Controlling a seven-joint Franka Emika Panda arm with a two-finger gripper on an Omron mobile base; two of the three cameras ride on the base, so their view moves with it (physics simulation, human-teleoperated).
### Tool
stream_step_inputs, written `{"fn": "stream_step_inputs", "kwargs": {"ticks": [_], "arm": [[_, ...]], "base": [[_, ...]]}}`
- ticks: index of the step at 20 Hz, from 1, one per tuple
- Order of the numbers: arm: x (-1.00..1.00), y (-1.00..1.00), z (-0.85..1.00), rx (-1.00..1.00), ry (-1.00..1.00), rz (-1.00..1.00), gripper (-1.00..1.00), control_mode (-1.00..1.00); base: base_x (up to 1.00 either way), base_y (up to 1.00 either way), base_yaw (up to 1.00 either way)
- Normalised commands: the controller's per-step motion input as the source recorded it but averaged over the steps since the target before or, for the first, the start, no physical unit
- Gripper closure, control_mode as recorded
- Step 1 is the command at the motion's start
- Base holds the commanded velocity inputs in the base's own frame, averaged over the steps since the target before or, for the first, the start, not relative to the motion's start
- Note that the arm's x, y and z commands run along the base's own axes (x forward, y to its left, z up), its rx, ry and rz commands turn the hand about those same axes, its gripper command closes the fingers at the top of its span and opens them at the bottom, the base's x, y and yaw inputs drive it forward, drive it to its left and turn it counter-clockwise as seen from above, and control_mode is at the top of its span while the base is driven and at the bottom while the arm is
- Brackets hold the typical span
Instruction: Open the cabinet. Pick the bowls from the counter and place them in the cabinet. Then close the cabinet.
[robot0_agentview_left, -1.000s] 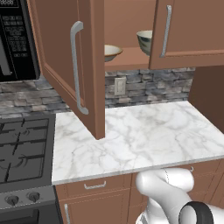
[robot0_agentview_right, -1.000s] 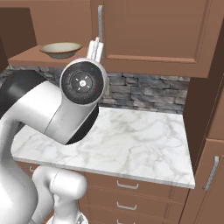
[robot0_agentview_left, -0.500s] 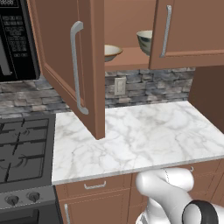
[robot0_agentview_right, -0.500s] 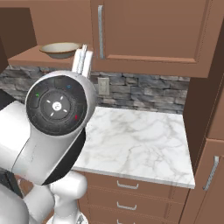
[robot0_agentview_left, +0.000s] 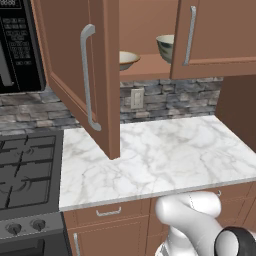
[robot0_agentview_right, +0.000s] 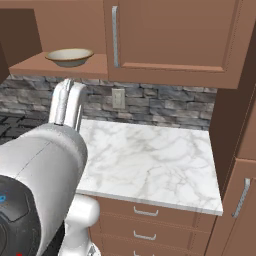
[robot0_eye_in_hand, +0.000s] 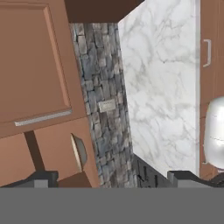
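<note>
- Jaws: the gripper (robot0_eye_in_hand: 107, 177) stands spread wide, one dark tip at each lower corner of the hand view, nothing between them and nothing held.
- Hand view is rolled; it looks along the counter (robot0_eye_in_hand: 162, 83) toward the stone backsplash (robot0_eye_in_hand: 100, 87) and the front of the cabinet (robot0_eye_in_hand: 35, 65).
- Nearest: drawers (robot0_agentview_left: 107, 215) under the counter front, small horizontal handles. The white arm (robot0_agentview_right: 45, 165) rises large in the near left of the right base view.
- Counter (robot0_agentview_left: 155, 155): white marble, grey veins; bare surface visible from both base cameras.
- Left of the counter: black gas stove (robot0_agentview_left: 25, 170), knobs on its front edge.
- Far wall: grey stone backsplash with a pale wall outlet (robot0_agentview_left: 136, 98); no readable writing on it.
- Cabinet (robot0_agentview_left: 210, 35): left door (robot0_agentview_left: 85, 75) swung out over the counter, right door shut. Long silver bar handles on both.
- Cream bowl (robot0_agentview_left: 127, 59) sits on the cabinet shelf, left part of the opening; also seen from the right base camera (robot0_agentview_right: 69, 56).
- Grey-green bowl (robot0_agentview_left: 165, 47) sits on the same shelf, right of the cream bowl, partly behind the shut door's edge. The two are apart.
- Far left: black microwave (robot0_agentview_left: 17, 45); its panel markings are too small to read.
</note>
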Motion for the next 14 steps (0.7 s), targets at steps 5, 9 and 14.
{"fn": "stream_step_inputs", "kwargs": {"ticks": [5, 9, 14], "arm": [[-0.82, 0.37, -0.06, 0.0, -0.02, 0.01, -1.0, -1.0], [-0.19, 1.0, -0.56, 0.0, -0.14, 0.03, -1.0, -1.0], [0.0, 1.0, -0.8, -0.02, -0.3, 0.05, -1.0, -1.0]], "base": [[0.0, 0.0, 0.0], [0.0, 0.0, 0.0], [0.0, 0.0, 0.0]]}}
